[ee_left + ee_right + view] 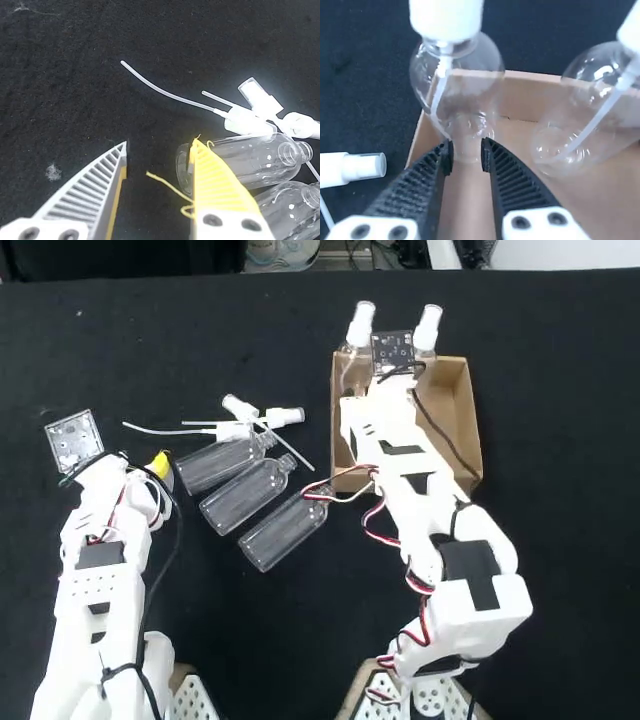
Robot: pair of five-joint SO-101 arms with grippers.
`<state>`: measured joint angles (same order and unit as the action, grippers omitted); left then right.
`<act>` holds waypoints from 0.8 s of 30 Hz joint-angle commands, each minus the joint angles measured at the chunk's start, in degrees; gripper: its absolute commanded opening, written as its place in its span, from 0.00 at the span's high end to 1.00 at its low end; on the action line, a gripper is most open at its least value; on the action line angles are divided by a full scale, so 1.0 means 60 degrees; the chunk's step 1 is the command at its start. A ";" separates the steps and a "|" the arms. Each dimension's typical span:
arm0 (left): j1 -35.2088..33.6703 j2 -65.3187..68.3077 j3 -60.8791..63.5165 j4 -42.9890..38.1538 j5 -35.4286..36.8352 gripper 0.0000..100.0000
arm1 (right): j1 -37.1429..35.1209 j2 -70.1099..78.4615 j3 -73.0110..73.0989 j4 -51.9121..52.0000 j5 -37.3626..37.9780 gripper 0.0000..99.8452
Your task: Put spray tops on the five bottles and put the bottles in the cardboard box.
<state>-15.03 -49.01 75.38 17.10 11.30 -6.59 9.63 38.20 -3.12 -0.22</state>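
Three clear bottles without tops lie side by side on the black table (215, 462) (250, 495) (285, 530). Three loose spray tops (240, 405) (281, 417) (230, 430) with long tubes lie just behind them. My left gripper (159, 145) is open, low over the table, its yellow finger (212, 180) beside the base of the nearest bottle (245, 160). Two capped bottles (455, 80) (590, 115) lean on the far wall of the cardboard box (455, 420). My right gripper (465, 147) is inside the box, its jaws a narrow gap apart at the base of one capped bottle.
The right arm (400, 455) stretches over the box's left half. A loose spray top (352, 167) lies outside the box beside its wall. A long white tube (165, 90) lies on the table beyond the left gripper. Bare black table lies to the far left and far right.
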 commanded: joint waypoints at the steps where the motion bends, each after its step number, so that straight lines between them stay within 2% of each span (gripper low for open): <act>1: -0.0037 -0.0073 -0.0154 -0.0161 0.0073 0.80 | -0.0132 -0.0198 -0.0462 0.0147 0.0015 0.93; 9: -0.0037 -0.0073 -0.0154 -0.0161 0.0073 0.80 | -0.0190 -0.0637 -0.0447 0.1626 -0.0059 0.93; 24: -0.0037 -0.0073 -0.0139 -0.0161 0.0073 0.80 | -0.0249 0.0945 -0.1678 0.1245 -0.0059 0.93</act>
<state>-15.03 -49.01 75.38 17.10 11.30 -7.30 16.04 31.60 6.02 -0.22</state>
